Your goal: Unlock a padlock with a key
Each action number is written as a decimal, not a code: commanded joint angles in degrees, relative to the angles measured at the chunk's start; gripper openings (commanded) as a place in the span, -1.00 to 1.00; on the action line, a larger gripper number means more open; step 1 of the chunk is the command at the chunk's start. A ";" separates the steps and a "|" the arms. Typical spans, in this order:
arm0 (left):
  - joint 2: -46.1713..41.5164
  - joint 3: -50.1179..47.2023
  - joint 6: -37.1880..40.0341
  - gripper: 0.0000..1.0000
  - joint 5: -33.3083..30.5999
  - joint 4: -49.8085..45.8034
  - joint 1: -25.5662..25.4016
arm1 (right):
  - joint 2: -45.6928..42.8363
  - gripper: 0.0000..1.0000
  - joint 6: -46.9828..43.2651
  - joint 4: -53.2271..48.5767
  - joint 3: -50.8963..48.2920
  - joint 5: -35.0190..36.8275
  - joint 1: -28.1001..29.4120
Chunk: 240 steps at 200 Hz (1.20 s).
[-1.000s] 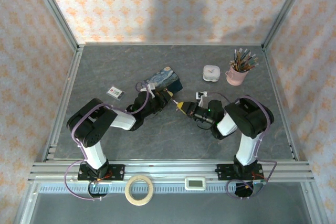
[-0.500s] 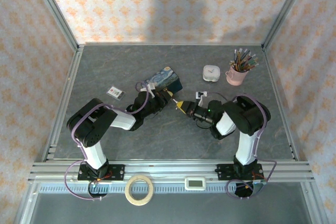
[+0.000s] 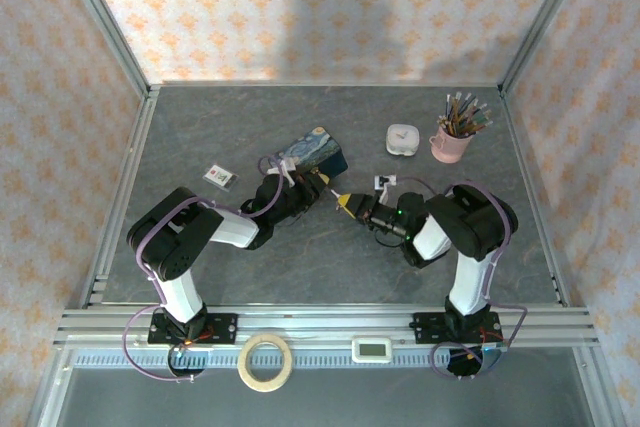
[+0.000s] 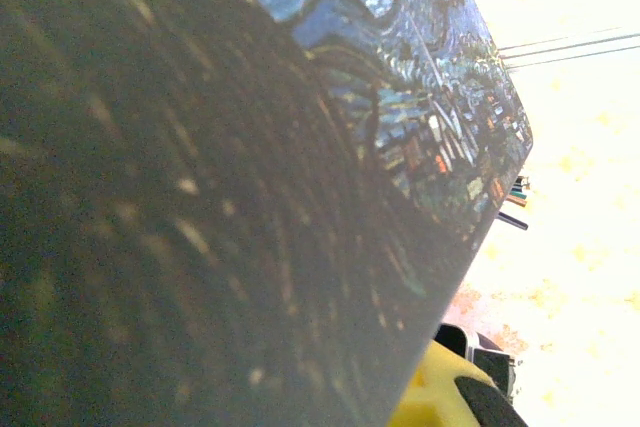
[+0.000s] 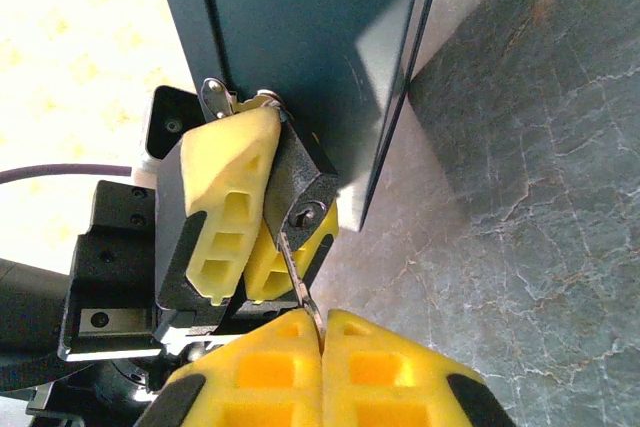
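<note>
Silvery key [image 5: 297, 279], one; dark padlock [image 5: 300, 183], one; touching.

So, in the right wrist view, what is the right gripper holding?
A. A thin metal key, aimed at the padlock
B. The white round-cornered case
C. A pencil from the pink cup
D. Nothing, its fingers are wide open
A: the right gripper is shut on the thin key, whose tip reaches the padlock clamped in the left gripper.

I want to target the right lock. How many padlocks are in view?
1. The padlock is gripped in the left gripper, beside the tin, facing the key in the right gripper. Others may be hidden behind the tin.
</note>
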 commanded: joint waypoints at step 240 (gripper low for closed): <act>-0.46 0.68 -0.72 -1.00 0.91 5.05 -0.29 | -0.20 -1.00 -1.62 0.34 -0.24 1.34 0.23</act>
